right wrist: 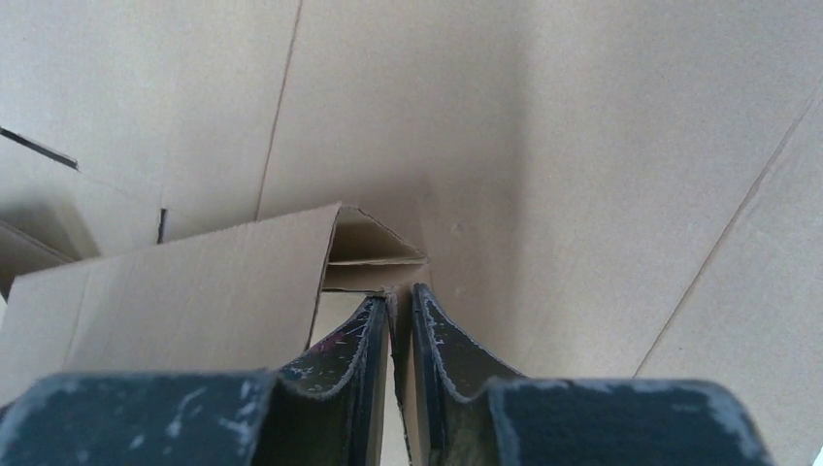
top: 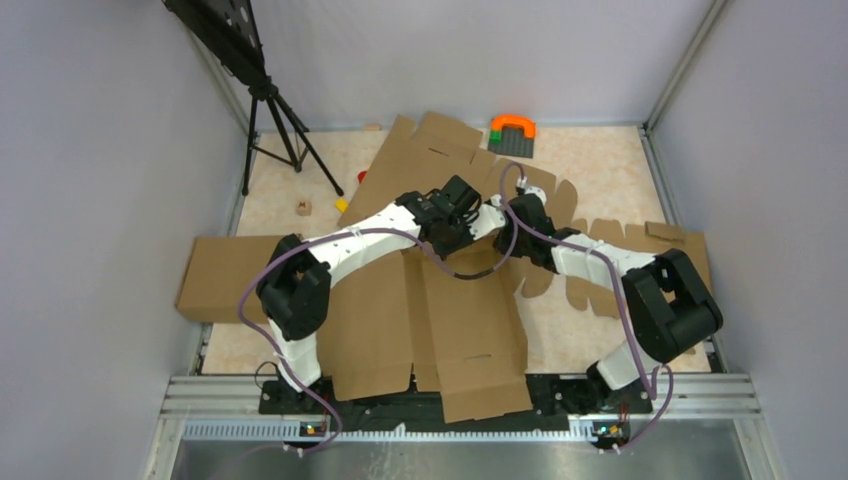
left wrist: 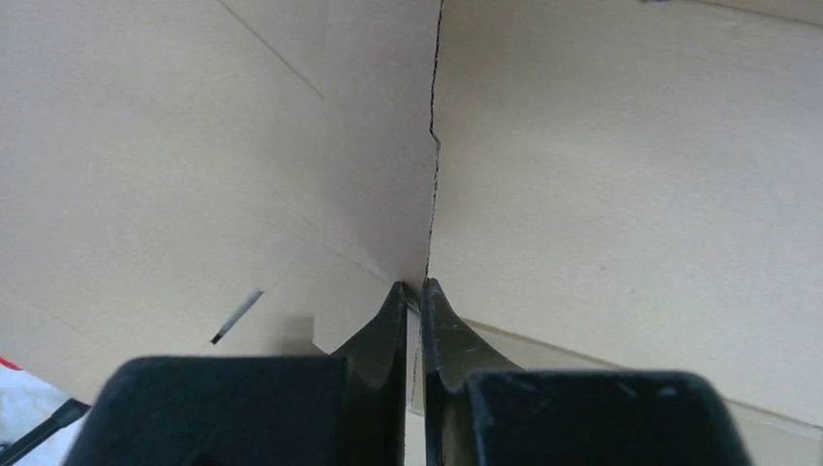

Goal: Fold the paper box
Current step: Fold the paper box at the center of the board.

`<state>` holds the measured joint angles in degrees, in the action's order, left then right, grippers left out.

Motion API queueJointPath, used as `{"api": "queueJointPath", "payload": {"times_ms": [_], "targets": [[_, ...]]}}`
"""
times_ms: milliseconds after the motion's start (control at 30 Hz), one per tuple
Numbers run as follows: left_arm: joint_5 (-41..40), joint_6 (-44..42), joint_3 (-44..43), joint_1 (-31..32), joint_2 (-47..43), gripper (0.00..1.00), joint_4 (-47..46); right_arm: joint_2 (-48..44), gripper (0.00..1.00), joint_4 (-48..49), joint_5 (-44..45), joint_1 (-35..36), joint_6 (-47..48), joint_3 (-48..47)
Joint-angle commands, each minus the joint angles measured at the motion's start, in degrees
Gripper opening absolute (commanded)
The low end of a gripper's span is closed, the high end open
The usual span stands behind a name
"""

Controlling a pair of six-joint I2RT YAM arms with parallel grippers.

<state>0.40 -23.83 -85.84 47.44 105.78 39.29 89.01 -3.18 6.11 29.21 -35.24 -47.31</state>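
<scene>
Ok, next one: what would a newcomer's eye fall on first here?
The big brown paper box sheet sprawls across the table's middle, with both arms reaching over it. At its centre the left end effector and right end effector each pinch a cardboard edge. An orange-and-green toy sits at the far edge.

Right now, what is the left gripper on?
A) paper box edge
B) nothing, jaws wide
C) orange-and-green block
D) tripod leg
A: the left wrist view shows the left gripper pinched shut on a thin cardboard edge of the paper box.
</scene>
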Motion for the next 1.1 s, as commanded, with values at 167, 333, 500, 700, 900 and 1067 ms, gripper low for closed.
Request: {"api": "queueJointPath", "payload": {"times_ms": [167,333,500,700,900,1067], "targets": [[8.0,8.1,-2.3,2.4,1.8,0.04,2.8,1.5,0.17,9.8,-3.3,-0.3,-5.1,2.2],[7.5,8.3,-2.7,2.7,2.8,0.04,2.5,-0.8,0.28,10.6,-4.3,-1.0,-5.1,4.3],[5.7,8.6,-4.0,2.7,4.6,0.04,2.8,-4.4,0.34,10.3,-8.5,-4.1,-5.6,7.5],[5.2,8.5,-4.6,2.7,5.5,0.04,2.7,-9.2,0.35,11.8,-9.9,-5.7,-6.8,12.7],[4.8,8.2,-5.3,2.7,5.9,0.04,2.9,-14.6,0.45,13.7,-10.8,-6.7,-6.8,15.1],[4.6,7.9,-6.3,2.7,6.5,0.04,3.7,-19.4,0.58,14.8,-10.9,-9.1,-8.2,18.0]]}}
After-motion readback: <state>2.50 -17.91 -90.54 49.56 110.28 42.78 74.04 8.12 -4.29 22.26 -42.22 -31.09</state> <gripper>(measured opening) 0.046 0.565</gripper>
